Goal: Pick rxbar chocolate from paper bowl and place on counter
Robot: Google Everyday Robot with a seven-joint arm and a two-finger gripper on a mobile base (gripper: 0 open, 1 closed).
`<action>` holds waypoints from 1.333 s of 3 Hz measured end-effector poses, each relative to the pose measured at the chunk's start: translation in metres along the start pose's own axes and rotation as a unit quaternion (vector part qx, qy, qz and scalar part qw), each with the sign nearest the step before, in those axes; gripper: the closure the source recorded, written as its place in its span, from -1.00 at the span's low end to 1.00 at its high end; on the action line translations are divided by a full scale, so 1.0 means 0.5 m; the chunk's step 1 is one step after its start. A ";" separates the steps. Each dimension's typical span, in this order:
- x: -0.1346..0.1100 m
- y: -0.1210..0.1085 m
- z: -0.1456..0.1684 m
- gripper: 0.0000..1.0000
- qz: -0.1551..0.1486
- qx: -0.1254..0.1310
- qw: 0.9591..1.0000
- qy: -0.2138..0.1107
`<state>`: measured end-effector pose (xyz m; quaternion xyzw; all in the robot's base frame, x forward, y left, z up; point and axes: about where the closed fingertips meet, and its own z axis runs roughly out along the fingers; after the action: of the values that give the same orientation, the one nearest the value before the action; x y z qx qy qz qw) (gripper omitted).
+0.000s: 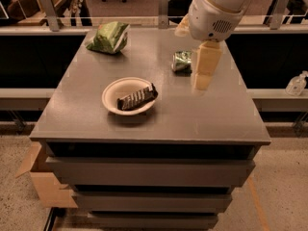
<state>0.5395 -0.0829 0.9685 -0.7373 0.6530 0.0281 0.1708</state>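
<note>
The small dark-wrapped rxbar chocolate [137, 97] lies in the round off-white paper bowl [111, 101], left of the cream gripper [201, 83] in the view and well apart from it. The gripper hangs over the large grey counter [192, 121], just beside a crushed green can [181, 61]. It is open.

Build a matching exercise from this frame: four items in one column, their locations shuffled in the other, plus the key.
Items
1. rxbar chocolate
2. green chip bag
3. crushed green can
4. tool

Locations
A. hangs over the right half of the counter, in front of the can
B. far left corner of the counter
C. lying in the paper bowl
D. far right part of the counter, partly hidden behind the tool

Pairs: 1-C, 2-B, 3-D, 4-A
</note>
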 end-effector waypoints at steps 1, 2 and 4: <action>-0.025 -0.023 0.051 -1.00 -0.010 -0.017 1.000 -0.019; -0.032 -0.037 0.059 -1.00 -0.013 -0.012 1.000 -0.021; -0.071 -0.057 0.094 -1.00 -0.034 -0.016 0.999 0.010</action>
<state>0.5705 -0.0329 0.9400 -0.7622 0.6285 0.0255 0.1530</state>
